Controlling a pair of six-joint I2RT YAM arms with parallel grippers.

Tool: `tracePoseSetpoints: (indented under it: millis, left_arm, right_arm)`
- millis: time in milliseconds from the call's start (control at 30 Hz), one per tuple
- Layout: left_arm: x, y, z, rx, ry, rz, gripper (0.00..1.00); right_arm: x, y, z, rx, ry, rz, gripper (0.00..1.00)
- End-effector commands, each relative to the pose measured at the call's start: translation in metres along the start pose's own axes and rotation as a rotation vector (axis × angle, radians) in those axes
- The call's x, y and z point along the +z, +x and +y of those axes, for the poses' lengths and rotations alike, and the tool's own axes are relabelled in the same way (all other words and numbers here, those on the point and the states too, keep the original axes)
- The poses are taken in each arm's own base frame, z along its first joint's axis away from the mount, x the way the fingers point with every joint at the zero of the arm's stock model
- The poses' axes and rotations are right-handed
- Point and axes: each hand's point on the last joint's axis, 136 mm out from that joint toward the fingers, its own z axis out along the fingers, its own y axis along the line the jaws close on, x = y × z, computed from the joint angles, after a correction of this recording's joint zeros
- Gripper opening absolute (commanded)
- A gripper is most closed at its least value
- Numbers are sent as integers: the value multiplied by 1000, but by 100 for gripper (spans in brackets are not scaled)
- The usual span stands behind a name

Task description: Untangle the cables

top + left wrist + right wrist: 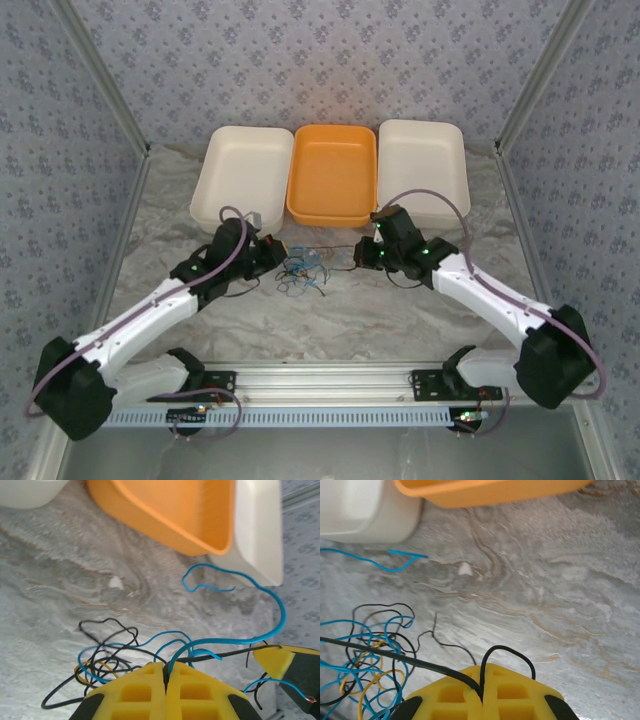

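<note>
Yellow-fingered, the left gripper (165,675) is closed tight on a blue cable (230,640), and we find the right gripper (482,682) likewise clamped on a black cable (395,656) that runs straight into the knot. Between the two grippers the cables (303,268), black, blue and yellow strands in one loose tangle, lie on the marbled table (330,325). Beyond the tangle we record three trays side by side, touching: the left cream tray (240,175), the orange tray (333,178) and the right cream tray (423,170).
</note>
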Motion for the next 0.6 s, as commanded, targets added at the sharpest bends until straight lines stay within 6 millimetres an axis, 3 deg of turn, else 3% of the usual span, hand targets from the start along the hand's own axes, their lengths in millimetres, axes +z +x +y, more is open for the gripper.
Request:
tracePoseSetpoints:
  millis: [0,33,67,100,167,267,367,433,567]
  left_arm:
    - [5,5,54,23,-221,-24,0]
    - [5,6,55,35,-230,-28,0]
    - [5,7,56,41,-238,-29,0]
    - [6,9,58,40,-241,-26,0]
    - [10,12,58,34,-228,-16,0]
    - [16,21,60,16,-210,8,0]
    - [19,29,59,-12,-174,16,0]
    - [19,30,58,-34,-151,12,0]
    - [14,30,53,-53,-123,0,0]
  right_arm:
    - [2,6,-61,31,296,1,0]
    - [1,6,-67,36,326,-4,5]
    - [0,7,-73,42,354,-5,16]
    - [0,8,-78,52,368,-3,32]
    - [3,10,-80,65,362,12,52]
    - [-1,10,-70,52,337,-3,56]
    - [-20,8,-49,32,287,-86,57]
    - [-24,17,-28,37,206,-114,58]
    - [5,53,36,70,-76,-98,65]
